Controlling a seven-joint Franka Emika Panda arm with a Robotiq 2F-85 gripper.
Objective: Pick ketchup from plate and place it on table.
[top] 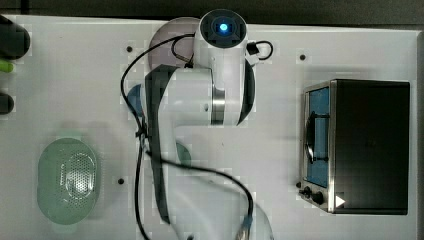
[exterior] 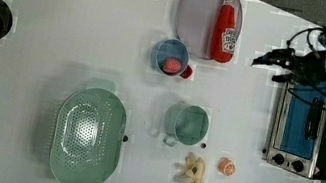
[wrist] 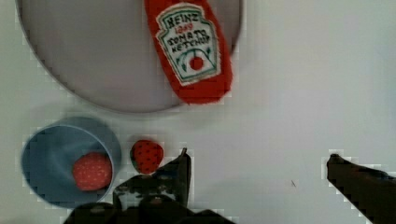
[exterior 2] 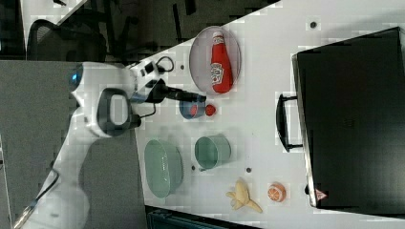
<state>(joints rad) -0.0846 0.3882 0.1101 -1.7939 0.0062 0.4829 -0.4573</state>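
Wrist view: wide-open, empty pincer (wrist: 257,163) might bump the red strawberry (wrist: 147,156) beside it, missing the soft red ketchup bottle (wrist: 194,51) ahead.

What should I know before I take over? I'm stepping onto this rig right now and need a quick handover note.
Gripper: open, holding nothing, hovering over bare table short of the plate.
Ketchup: lying flat on the plate, its base overhanging the rim, untouched.
Nearby: blue bowl with one strawberry inside and another beside it, just off the plate.
Done: nothing picked up yet.
Left: move over the ketchup, grasp it, lift it off the plate, set it on the table.
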